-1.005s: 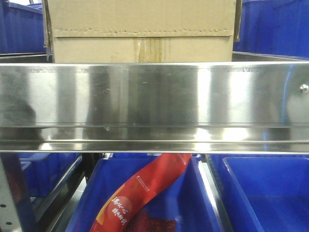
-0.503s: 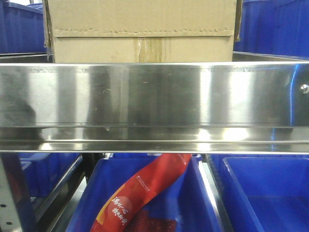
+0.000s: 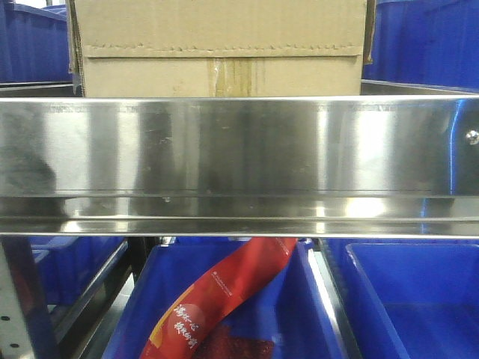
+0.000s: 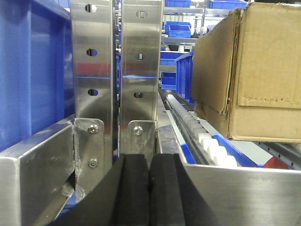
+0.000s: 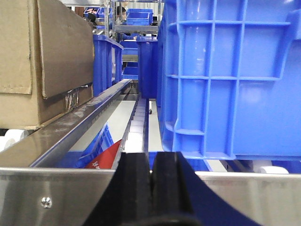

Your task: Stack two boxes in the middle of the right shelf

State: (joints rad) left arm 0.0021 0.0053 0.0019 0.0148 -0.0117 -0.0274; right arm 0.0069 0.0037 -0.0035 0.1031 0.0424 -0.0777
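Cardboard fills the top centre of the front view: a brown box [image 3: 221, 48] sits on the steel shelf [image 3: 239, 161], its lower edge hidden behind the broad mirror-like front rail, which runs across the whole middle of the frame. A jagged flap edge crosses the box's face, and a yellowish tape strip runs down its centre seam. Whether a second carton sits above it cannot be told, since the top of the frame cuts it off. Below the rail, at the bottom of the frame, blue bins [image 3: 404, 299] stand side by side, and the left one holds a red packet [image 3: 224, 295] lying on a slant.

In the left wrist view the left gripper [image 4: 149, 188] is at bottom centre, its black pads pressed together with nothing between them; the box [image 4: 254, 70] is at the upper right, resting on a row of white rollers [image 4: 207, 143], well apart from the gripper. Perforated steel uprights [image 4: 115, 70] rise at centre left.

In the right wrist view the right gripper [image 5: 150, 188] is likewise closed and empty at bottom centre, with the box [image 5: 44, 61] at upper left and a large blue crate [image 5: 230, 75] filling the right side
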